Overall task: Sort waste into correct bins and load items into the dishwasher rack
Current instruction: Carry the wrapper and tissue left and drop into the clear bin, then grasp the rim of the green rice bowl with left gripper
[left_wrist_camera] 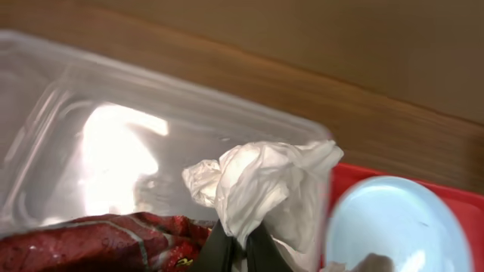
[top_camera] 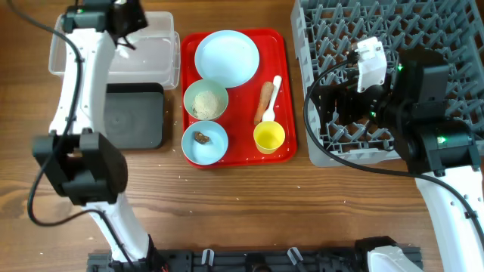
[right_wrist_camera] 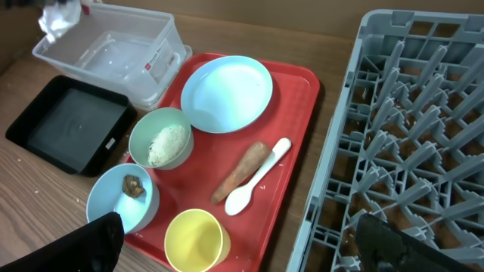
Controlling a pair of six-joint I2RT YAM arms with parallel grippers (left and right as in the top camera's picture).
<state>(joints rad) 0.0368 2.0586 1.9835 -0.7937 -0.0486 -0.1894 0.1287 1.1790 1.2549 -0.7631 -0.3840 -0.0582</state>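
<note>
My left gripper (left_wrist_camera: 238,253) is shut on the crumpled white tissue (left_wrist_camera: 261,185) and holds it over the clear tub (top_camera: 155,53). The red-and-white wrapper (left_wrist_camera: 98,242) is held over that tub in the same fingers. The black tub (top_camera: 136,117) stands in front of it. On the red tray (top_camera: 286,45) are the pale blue plate (top_camera: 227,58), a bowl of rice (top_camera: 206,100), a bowl with the brown lump (top_camera: 204,141), the yellow cup (top_camera: 269,137), the carrot (top_camera: 265,100) and the white spoon (top_camera: 274,94). My right gripper (right_wrist_camera: 249,253) is open and empty above the grey rack, by the tray's right edge.
The rack fills the right side of the table, its left wall close to the tray. The two tubs sit close against the tray's left side. Bare wood lies along the front of the table.
</note>
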